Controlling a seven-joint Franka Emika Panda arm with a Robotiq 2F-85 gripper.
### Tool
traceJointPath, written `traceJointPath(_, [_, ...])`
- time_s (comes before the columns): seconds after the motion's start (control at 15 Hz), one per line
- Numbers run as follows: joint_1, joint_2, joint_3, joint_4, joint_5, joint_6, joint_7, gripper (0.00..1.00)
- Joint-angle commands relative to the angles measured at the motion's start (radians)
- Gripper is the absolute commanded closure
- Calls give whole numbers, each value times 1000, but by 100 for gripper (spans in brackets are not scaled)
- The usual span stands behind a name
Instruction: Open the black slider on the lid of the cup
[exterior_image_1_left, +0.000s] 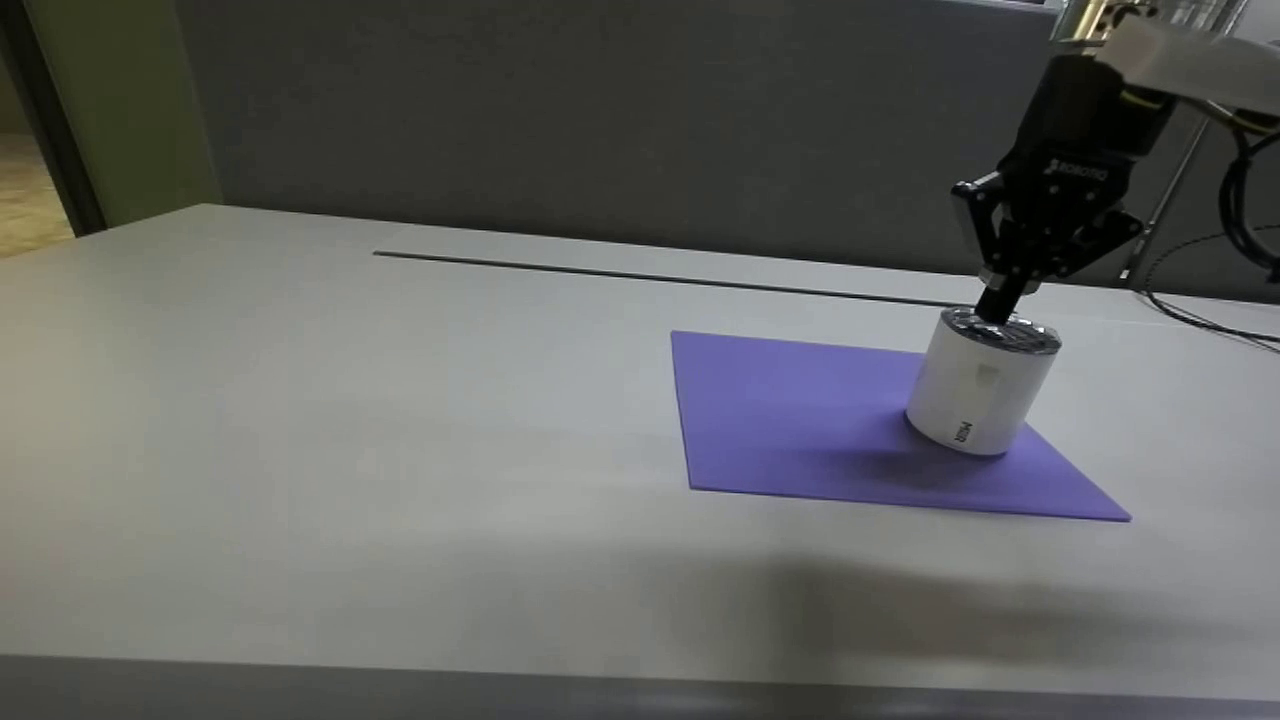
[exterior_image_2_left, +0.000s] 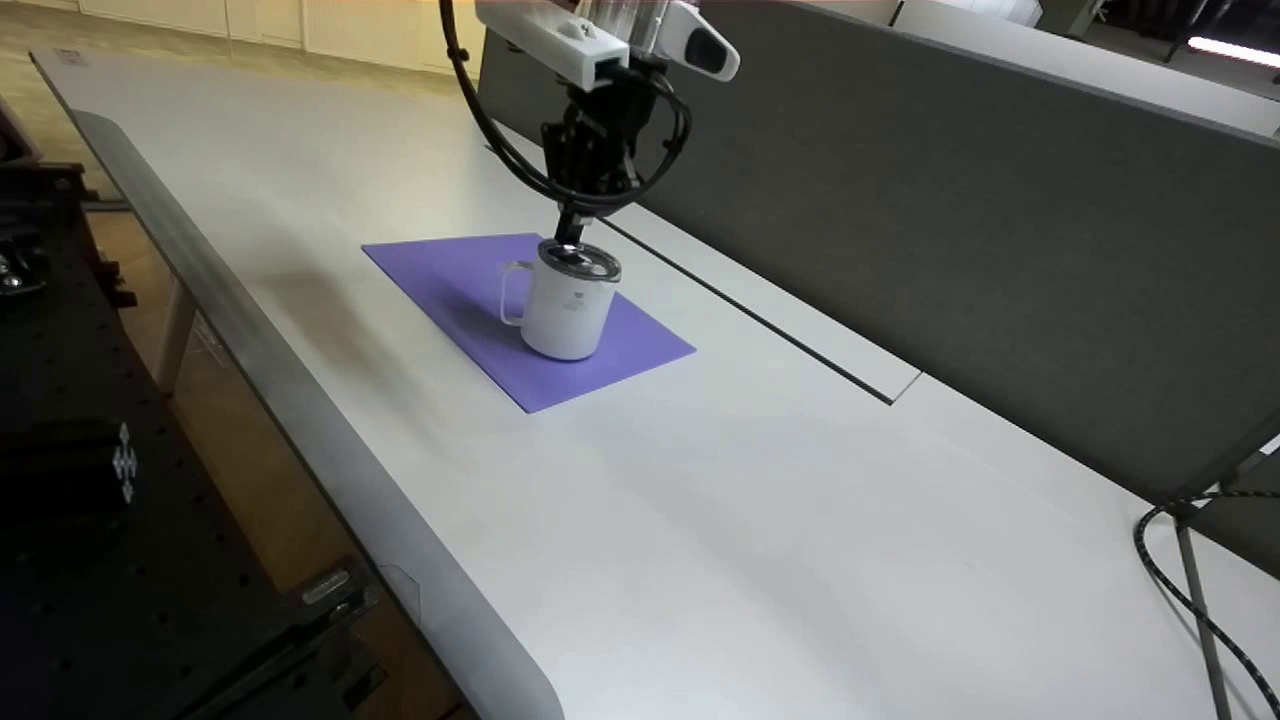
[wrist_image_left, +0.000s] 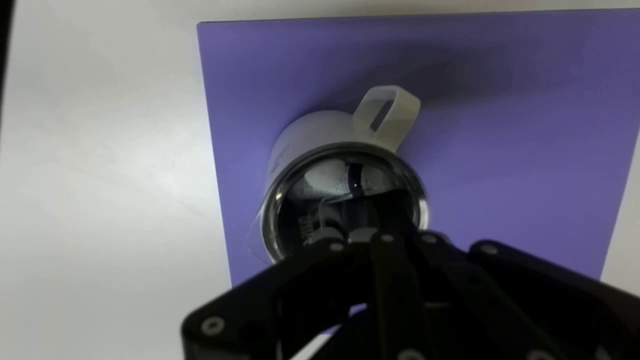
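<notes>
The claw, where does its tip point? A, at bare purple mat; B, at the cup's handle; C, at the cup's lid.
C: in both exterior views the claw points down at the dark lid on top of the white cup.

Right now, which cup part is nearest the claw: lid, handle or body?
The dark lid: the gripper is at its top, while handle and white body sit lower.

A dark grey panel borders the pale table. Brown floor lies below; a bright light shows beyond the panel.
</notes>
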Motion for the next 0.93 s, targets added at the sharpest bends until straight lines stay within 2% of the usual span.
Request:
traceJointPath(0.0, [-28,16,25,19,-4,-17,11,100])
traceJointPath(0.47, [-58,40,55,19,20,-1,-31,100])
traceJointPath(0.87, [-67,49,45,31,-5,-10,-14,100])
